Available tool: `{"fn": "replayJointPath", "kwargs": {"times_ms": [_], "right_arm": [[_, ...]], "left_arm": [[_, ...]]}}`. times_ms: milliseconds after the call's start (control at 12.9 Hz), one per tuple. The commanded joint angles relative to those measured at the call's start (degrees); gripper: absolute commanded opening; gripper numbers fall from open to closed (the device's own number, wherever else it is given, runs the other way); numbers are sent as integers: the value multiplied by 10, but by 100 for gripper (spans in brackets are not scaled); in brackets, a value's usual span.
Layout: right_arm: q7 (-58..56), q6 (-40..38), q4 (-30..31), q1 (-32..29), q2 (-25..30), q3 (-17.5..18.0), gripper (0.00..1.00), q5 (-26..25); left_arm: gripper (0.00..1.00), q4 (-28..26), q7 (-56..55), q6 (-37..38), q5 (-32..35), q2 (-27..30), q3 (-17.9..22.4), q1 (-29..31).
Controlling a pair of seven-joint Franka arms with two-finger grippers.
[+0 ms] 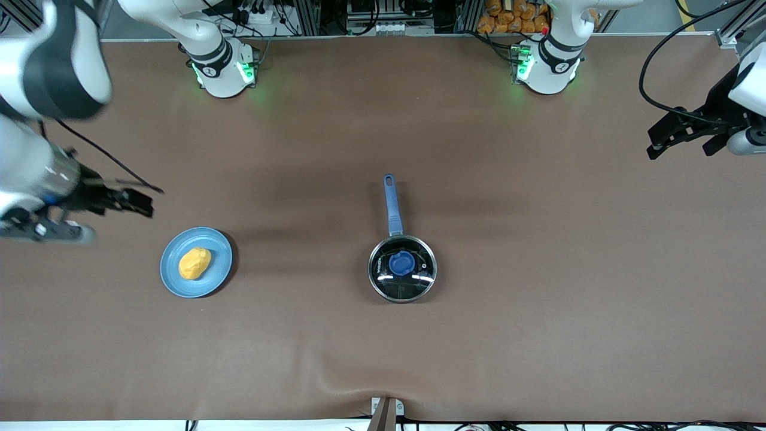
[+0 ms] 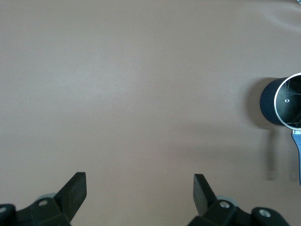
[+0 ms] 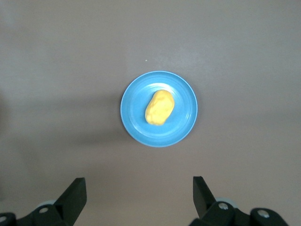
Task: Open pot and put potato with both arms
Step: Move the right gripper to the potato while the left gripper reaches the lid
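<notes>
A: Surface was a brown table (image 1: 538,239), robot bases along its top edge. Pot?

B: The pot (image 1: 402,268) sat mid-table, glass lid (image 1: 413,284) on it with a blue knob (image 1: 402,262), blue handle (image 1: 392,203) pointing toward the bases.

A: Potato?

B: The potato (image 1: 194,263) lay on a light-blue plate (image 1: 173,281) toward the right arm's end, well apart from the pot.

A: Grippers?

B: Right gripper (image 1: 134,202) hung over bare table near the plate, fingers (image 3: 73,197) spread wide, holding nothing. Left gripper (image 1: 682,134) was up over the left arm's end of the table, fingers (image 2: 75,190) also spread, empty; its wrist view caught only the pot's edge.
</notes>
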State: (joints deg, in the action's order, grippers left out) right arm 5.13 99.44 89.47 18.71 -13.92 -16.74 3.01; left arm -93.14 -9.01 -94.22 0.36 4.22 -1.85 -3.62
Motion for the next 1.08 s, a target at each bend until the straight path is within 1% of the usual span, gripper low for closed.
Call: {"fn": "replayJointPath", "kwargs": {"times_ms": [0, 77, 232, 387, 541, 619, 773, 1006], "right_arm": [[3, 29, -10, -4, -52, -3, 100, 3], [4, 47, -6, -9, -72, -3, 100, 12], [0, 90, 28, -26, -87, -3, 100, 84], [-5, 148, 65, -37, -95, -3, 100, 95], [-8, 214, 102, -39, -106, -3, 100, 102], [-13, 252, 121, -41, -111, -3, 100, 102], [-18, 312, 155, -41, -122, -3, 100, 124], [-20, 364, 185, -41, -136, -2, 100, 132]], "left_arm": [[100, 21, -21, 11, -15, -15, -12, -10], [100, 21, -48, 11, -24, -24, -27, -16], [100, 24, -82, 8, -28, -54, -53, -26], [100, 51, -99, 5, -30, -90, -73, -29], [100, 81, -141, -15, -43, -136, -85, -43], [100, 92, -174, -32, -41, -160, -85, -65], [100, 103, -231, -80, -39, -199, -84, -99], [100, 104, -303, -142, -11, -248, -81, -148]]}}
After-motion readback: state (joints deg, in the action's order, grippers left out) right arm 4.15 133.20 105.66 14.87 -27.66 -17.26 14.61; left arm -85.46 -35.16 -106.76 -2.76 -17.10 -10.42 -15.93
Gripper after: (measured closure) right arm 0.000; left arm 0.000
